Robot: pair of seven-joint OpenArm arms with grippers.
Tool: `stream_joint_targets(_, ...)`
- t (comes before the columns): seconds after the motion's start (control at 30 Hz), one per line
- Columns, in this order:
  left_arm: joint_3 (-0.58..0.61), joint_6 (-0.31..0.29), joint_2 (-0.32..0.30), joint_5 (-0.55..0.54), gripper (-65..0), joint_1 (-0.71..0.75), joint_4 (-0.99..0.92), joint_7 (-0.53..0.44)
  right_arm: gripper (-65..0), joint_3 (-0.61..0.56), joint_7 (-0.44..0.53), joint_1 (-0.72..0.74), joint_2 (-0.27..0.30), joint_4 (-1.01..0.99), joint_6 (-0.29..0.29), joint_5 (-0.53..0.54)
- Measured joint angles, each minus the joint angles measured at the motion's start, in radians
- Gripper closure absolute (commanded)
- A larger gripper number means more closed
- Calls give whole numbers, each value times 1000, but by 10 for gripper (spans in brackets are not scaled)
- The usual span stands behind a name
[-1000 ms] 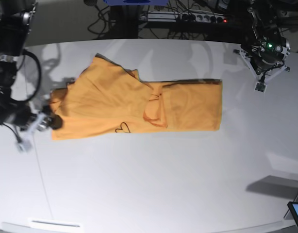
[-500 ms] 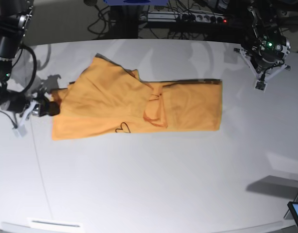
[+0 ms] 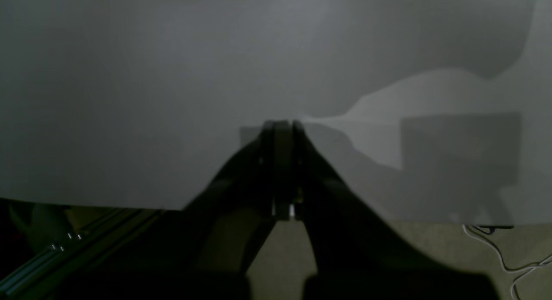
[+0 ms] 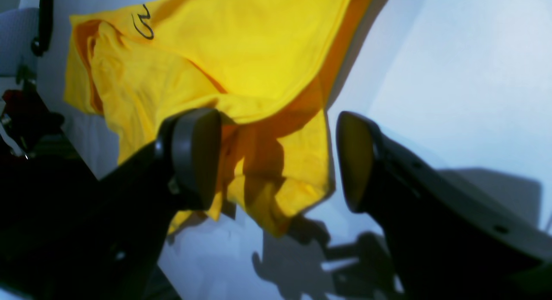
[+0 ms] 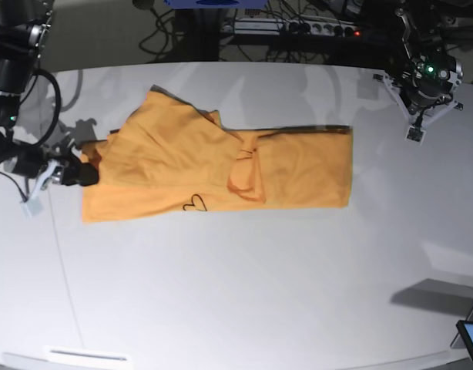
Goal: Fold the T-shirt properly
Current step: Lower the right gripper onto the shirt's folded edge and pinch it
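Base view is showing the T-shirt [image 5: 221, 166] lying partly folded across the middle of the white table [image 5: 244, 293], stretching from the view's left toward its centre-right, with one flap laid over the body and a thin black heart outline showing near its lower edge. At the shirt's left end the right gripper [image 5: 81, 174] is sitting against the cloth's edge. Up in the far right corner of the table the left gripper [image 5: 416, 127] is hanging well apart from the shirt, pointing down over bare tabletop.

Right wrist view is showing the right gripper [image 4: 278, 162] with its two dark fingers [image 4: 194, 157] standing wide apart; a crumpled corner of the yellow cloth [image 4: 241, 67] is lying between them, but neither pad is pressing on it. Part of the black heart outline is showing on the cloth near the top left of that view.

Left wrist view is showing the left gripper [image 3: 282, 127] with its fingers pressed together and nothing between them, over the grey tabletop [image 3: 129, 76] near its edge.
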Motion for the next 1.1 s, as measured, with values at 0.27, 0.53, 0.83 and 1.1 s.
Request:
stream_joint_targets(0.27, 0, 0, 0, 0, 0, 0, 0, 0, -501, 1, -3, 0, 32, -3, 0, 1)
stream_joint_targets(0.53, 0, 0, 1, -1, 0, 0, 0, 0, -650, 8, -33, 3, 21, -40, 0, 130)
stream_joint_targets(0.83, 0, 0, 0, 0, 0, 0, 0, 0, -650, 7, -32, 3, 23, -47, 0, 143)
stream_joint_targets(1.1, 0, 0, 0, 0, 0, 0, 0, 0, -650, 14, -6, 5, 5, -122, 4, 203)
